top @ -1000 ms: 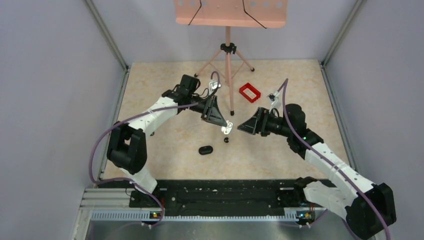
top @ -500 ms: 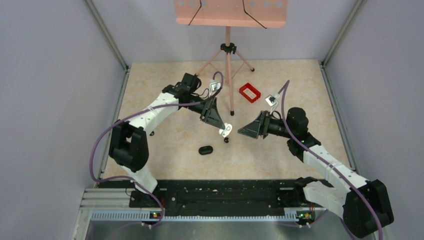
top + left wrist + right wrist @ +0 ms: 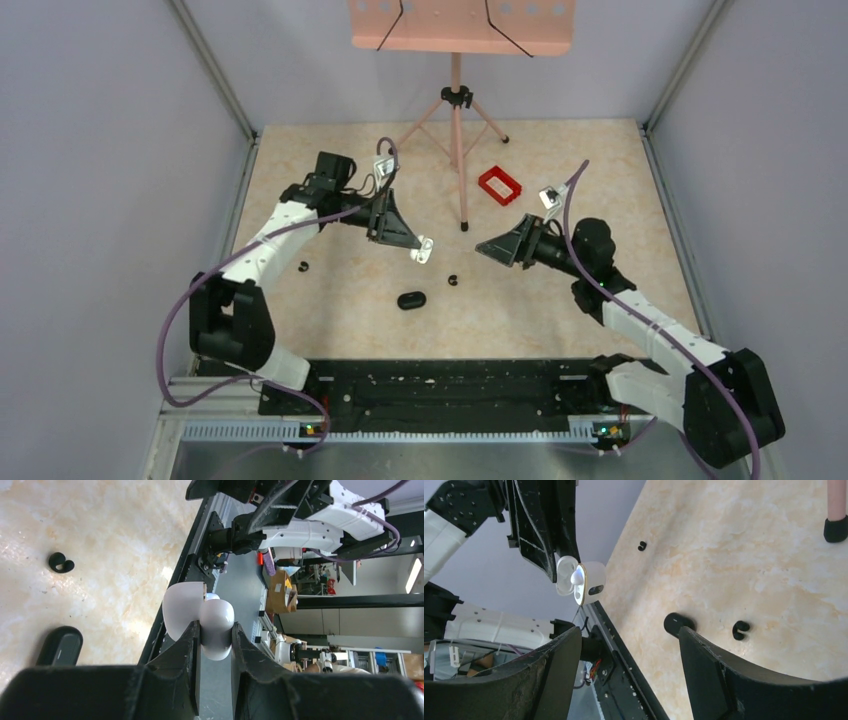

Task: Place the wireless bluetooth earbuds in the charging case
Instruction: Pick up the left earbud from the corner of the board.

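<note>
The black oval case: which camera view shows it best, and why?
Top external: the charging case lies whole and unobstructed. Each wrist view shows only part of it, with the rest hidden.

Robotics lab: grey-walled test cell (image 3: 110,200), equip. shelves (image 3: 350,657) beyond.

Top view: left end effector (image 3: 417,247), clamped on the white object (image 3: 424,252), shifts left, from centre frame to just left of centre, and slightly upward. Left arm (image 3: 300,205) swings with it: the elbow sits further toward the left edge of the frame and the shoulder block drops toward lower left. Earbud (image 3: 453,280): earlier directly below the white object, nearly touching it in the picture; now apart, off to its lower right. Right end effector (image 3: 482,248) sits slightly higher in frame than 0.5 s ago. The gap between the two end effectors widens.
</note>
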Controlling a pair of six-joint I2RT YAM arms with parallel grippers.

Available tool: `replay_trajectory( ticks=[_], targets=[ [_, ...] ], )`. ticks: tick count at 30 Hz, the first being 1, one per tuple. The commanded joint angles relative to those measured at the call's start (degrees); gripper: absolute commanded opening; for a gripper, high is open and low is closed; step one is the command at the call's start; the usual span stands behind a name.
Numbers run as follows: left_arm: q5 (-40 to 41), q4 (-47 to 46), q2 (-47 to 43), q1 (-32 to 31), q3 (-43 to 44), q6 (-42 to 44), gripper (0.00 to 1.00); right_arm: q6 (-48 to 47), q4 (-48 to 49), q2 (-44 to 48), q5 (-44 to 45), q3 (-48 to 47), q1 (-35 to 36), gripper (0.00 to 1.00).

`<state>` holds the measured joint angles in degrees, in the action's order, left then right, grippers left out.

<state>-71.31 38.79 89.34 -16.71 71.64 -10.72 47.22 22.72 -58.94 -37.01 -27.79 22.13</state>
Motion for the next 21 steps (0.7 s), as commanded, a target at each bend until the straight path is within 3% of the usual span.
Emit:
replay_trajectory(
  ticks=[1, 4, 10, 14, 21],
  targets=[
    [-4.86, -12.41, -6.42, 1.48, -4.8, -8.76, 0.0, 5.1, 17.17, -1.05, 0.66, 1.83, 0.56, 0.7],
    [-7.13, -13.75, -6.7, 1.53, -4.74, -8.97, 0.0, 5.29, 21.76, -2.47, -2.2, 1.53, 1.47, 0.69],
    [-12.71, -12.71, -7.87, 1.34, -3.81, -5.28, 0.0, 1.17, 17.21, -5.17, -9.34, -3.21, 4.7, 0.69],
    [-13.78, -7.22, -7.9, 0.83, -3.54, 0.7, 0.0, -5.63, 9.18, -5.54, -10.68, -6.2, 8.16, 0.69],
    [-9.42, 4.05, -2.77, -2.16, 0.36, 8.84, 0.0, -4.45, 12.32, -5.79, -12.26, -4.88, 8.83, 0.74]
  ],
)
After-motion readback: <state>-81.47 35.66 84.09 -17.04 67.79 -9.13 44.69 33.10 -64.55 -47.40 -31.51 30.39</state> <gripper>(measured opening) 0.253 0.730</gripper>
